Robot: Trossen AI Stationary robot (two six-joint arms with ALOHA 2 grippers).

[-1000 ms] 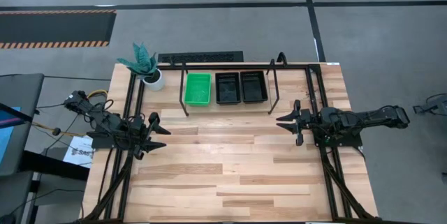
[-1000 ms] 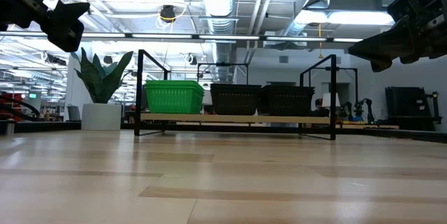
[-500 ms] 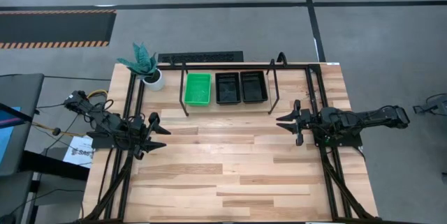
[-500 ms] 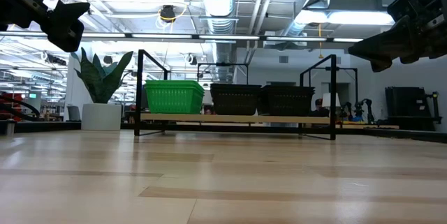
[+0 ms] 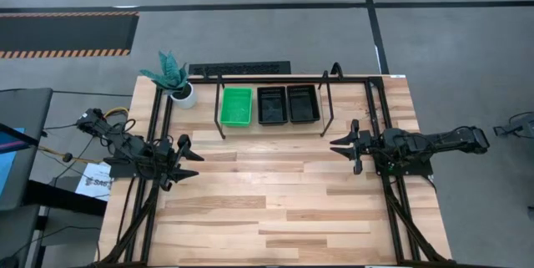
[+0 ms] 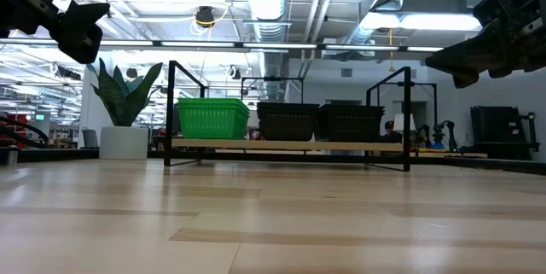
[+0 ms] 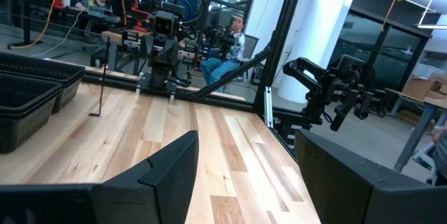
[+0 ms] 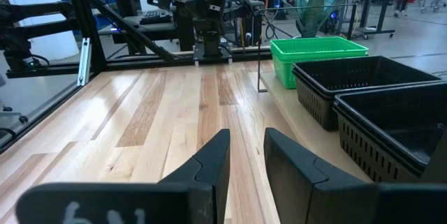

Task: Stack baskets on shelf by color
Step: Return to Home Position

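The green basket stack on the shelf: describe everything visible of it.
The green basket stack is bright green plastic mesh, rectangular and shallow, with an open top. In the low view several rims sit layered at its top, so baskets are nested. It stands upright and level on the shelf, on the light wood board at the end nearest the potted plant. A black basket stack stands close beside it; whether they touch cannot be told. It looks empty.

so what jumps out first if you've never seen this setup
The bright green baskets stand out, at the left end of the shelf, beside two stacks of black baskets. Both arms wait at the sides of the table, left gripper and right gripper empty. A potted plant stands left of the shelf.
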